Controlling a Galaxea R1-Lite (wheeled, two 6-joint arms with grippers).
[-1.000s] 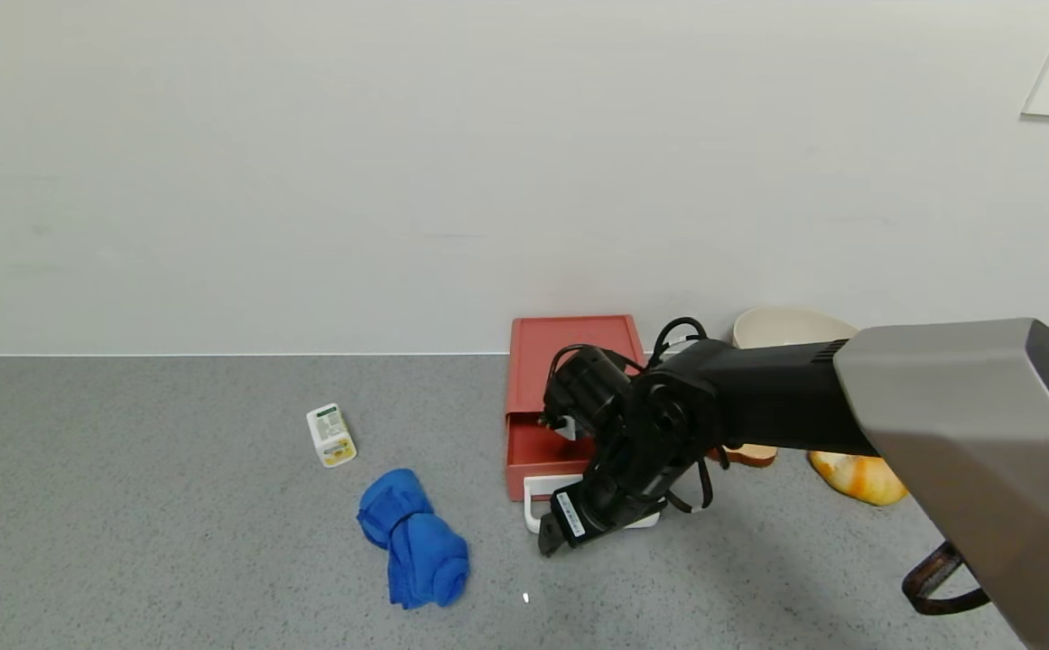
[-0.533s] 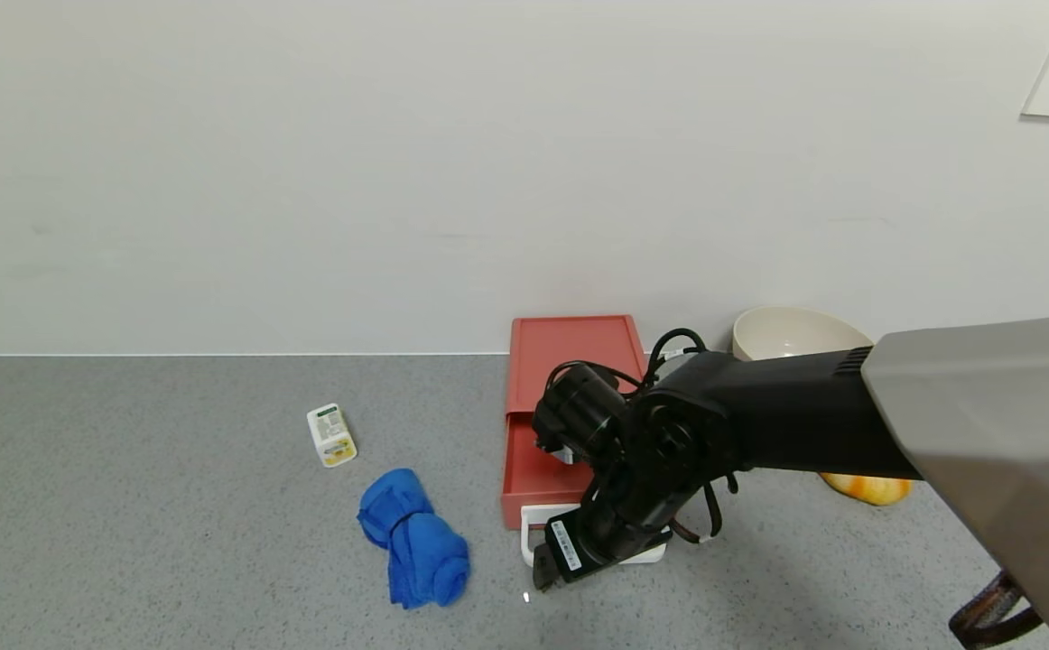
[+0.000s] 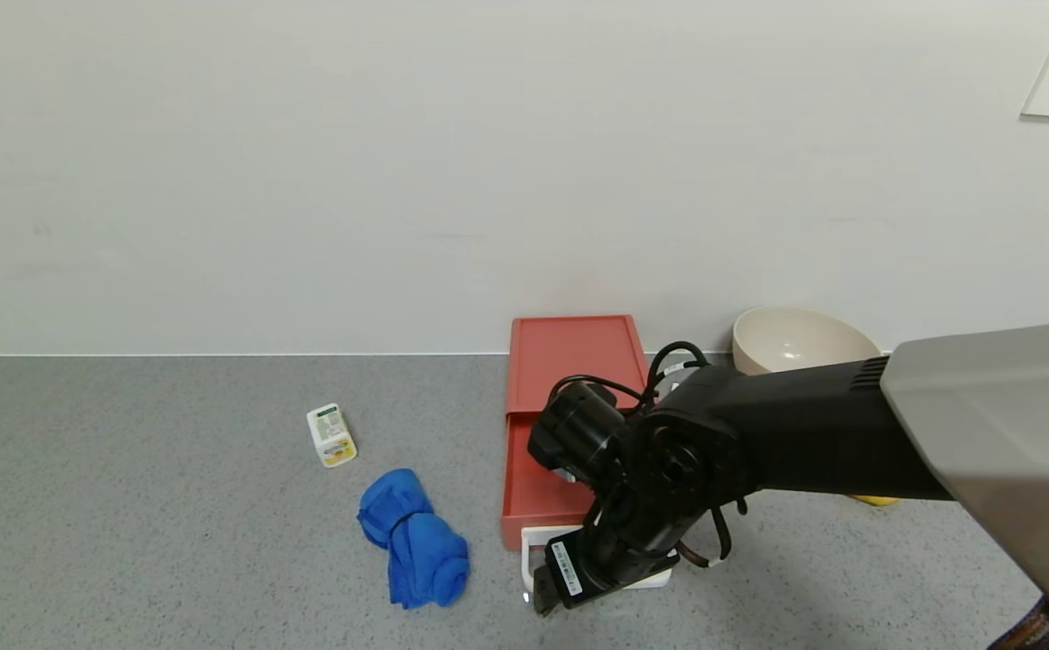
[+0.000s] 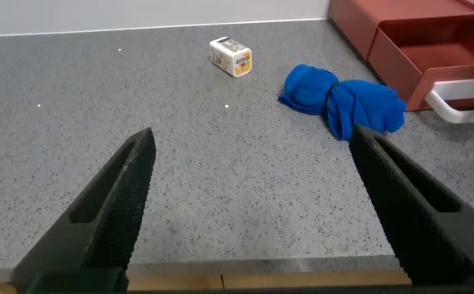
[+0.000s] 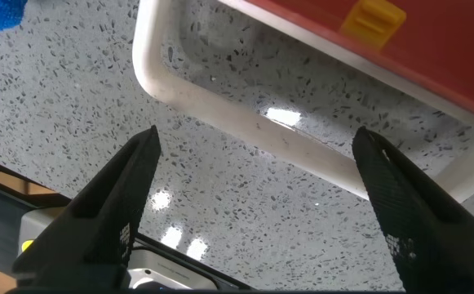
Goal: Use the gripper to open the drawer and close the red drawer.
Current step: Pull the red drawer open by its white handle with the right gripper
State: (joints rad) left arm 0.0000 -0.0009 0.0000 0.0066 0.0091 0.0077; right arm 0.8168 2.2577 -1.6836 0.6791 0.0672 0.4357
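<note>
The right hand (image 3: 550, 591) is held with fingers apart at the white handle (image 5: 245, 122) of the drawer (image 3: 547, 469), whose tray is pulled out. The left hand (image 4: 253, 208) is spread above the bench (image 4: 139, 122).

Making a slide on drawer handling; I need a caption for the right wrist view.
Open right gripper straddling the white handle of the pulled-out red drawer.

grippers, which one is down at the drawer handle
The right gripper, fingers either side of the white handle of the red drawer. The left gripper hovers over bare table.
</note>
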